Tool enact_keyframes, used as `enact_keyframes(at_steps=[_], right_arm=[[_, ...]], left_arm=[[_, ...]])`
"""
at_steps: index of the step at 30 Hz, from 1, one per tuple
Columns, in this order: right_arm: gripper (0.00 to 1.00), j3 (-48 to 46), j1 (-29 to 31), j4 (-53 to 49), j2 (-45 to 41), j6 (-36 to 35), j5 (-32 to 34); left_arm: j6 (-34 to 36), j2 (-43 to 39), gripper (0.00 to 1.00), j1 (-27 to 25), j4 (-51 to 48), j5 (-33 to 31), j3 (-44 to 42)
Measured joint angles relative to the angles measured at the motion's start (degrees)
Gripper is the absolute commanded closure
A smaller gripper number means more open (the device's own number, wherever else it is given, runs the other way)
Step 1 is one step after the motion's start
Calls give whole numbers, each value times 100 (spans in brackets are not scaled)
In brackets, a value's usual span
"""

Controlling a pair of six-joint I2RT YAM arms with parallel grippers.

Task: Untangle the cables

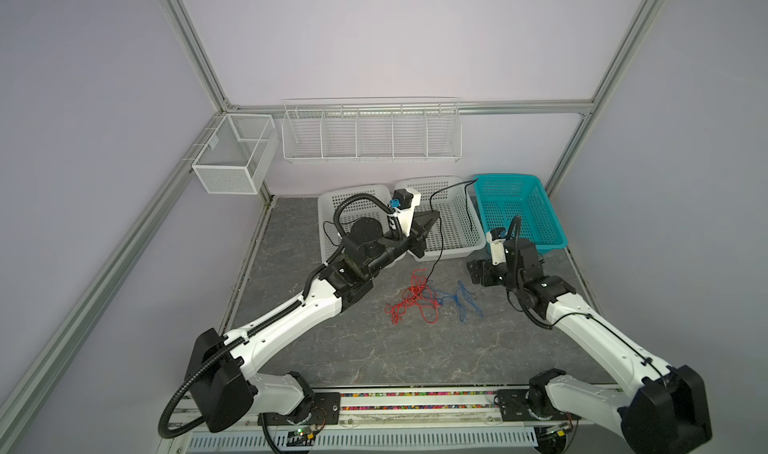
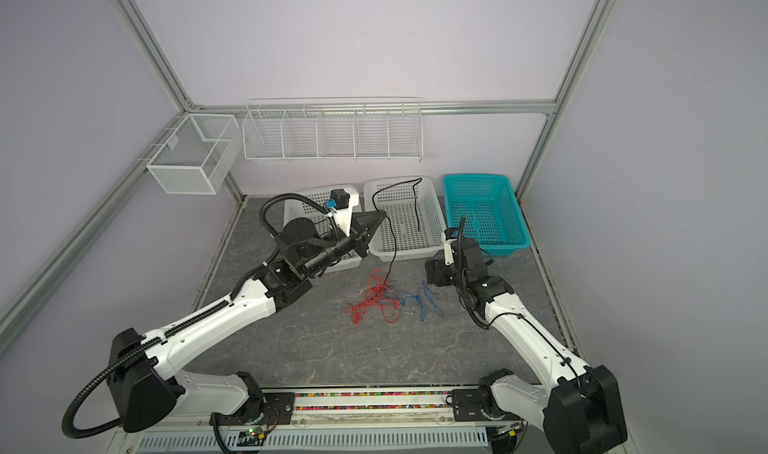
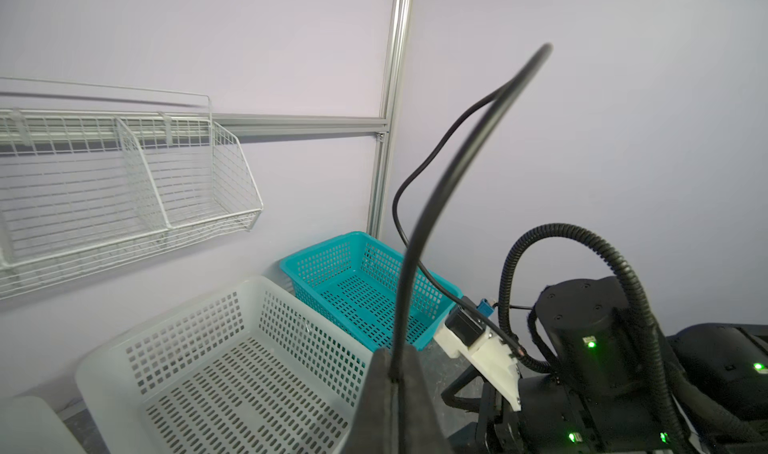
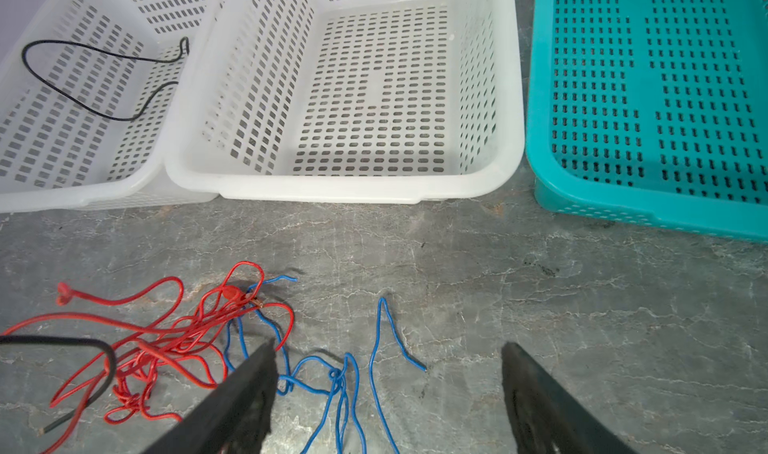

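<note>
left claw pinches black cable above white basket | right claw gapes empty, low over tabletop | red cable, blue cable tangled there | we judge them light, limp, snag-prone: take a free end

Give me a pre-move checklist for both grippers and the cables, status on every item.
1. Grip of left gripper on thin black cable: ok, shut on it.
2. Readiness of right gripper: ok, open and empty above thin blue cable.
3. Black cable clear of thin red cable: not ok, its tail lies across red loops.
4. Red and blue cables apart: not ok, they overlap.
5. Middle white perforated plastic basket empty: ok.
6. Blue knot loose: cannot tell.
</note>
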Motion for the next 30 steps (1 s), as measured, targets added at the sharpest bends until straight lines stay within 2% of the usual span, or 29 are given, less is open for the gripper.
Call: enact_keyframes(at_steps=[8,16,23,30], right_arm=[[14,0,2,11,376,81,-2],[14,0,0,11,463,81,-4],[14,0,2,13,470,98,-70],[14,0,2,22,509,103,-151]], left_arm=[[479,-389,100,0,-85,-555,61],[1027,-505,100,92,-175,-1397,103],[1012,-328,100,1043,-256,-1617,103],[754,295,100,1718,-286,-1816,79]])
